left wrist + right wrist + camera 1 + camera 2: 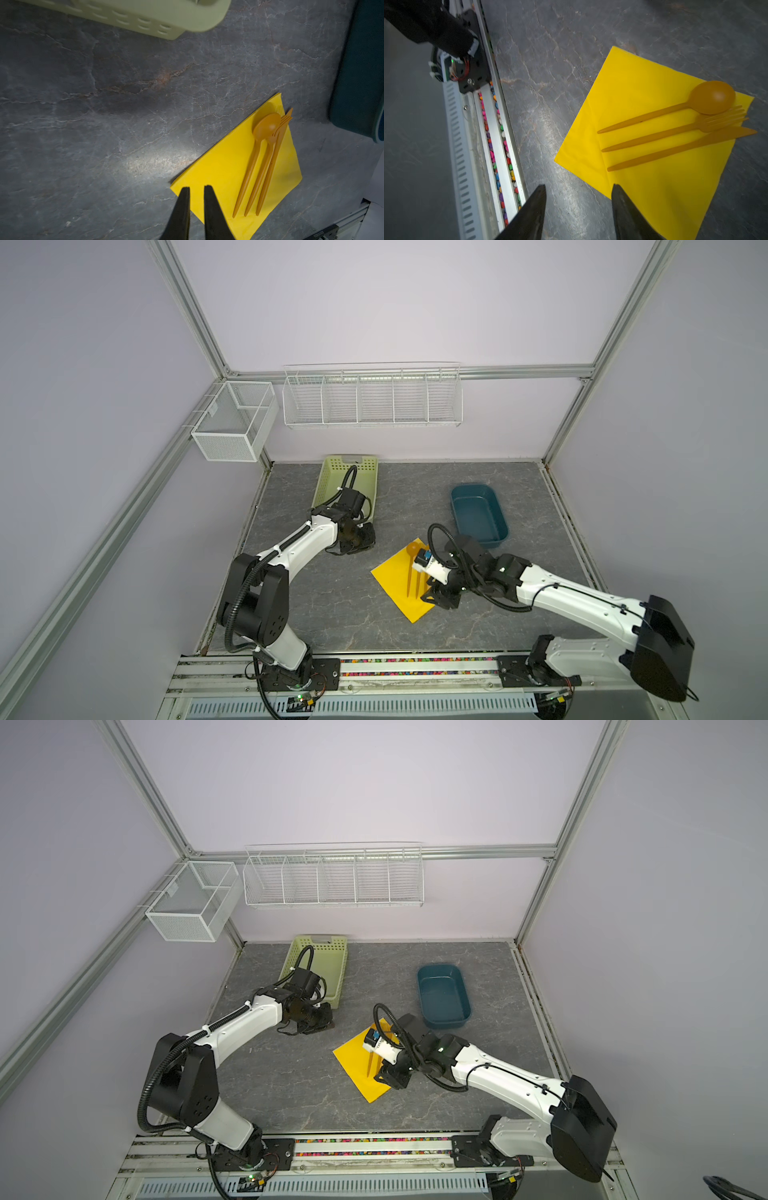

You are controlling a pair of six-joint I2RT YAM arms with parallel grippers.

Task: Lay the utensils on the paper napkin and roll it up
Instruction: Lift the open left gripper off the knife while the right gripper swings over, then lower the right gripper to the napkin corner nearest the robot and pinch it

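Observation:
The yellow paper napkin lies flat on the grey table, turned like a diamond. On it, side by side with handles toward the front, rest the utensils: a spoon, a fork and a knife, all orange-brown. My right gripper hovers open at the napkin's near right edge, one finger above the paper and one above bare table. My left gripper stays left of the napkin, near the green basket. Its jaws are almost together with nothing between them.
A green basket stands at the back left and a dark blue tub at the back right. White wire racks hang on the back wall. A rail with coloured beads borders the table's front.

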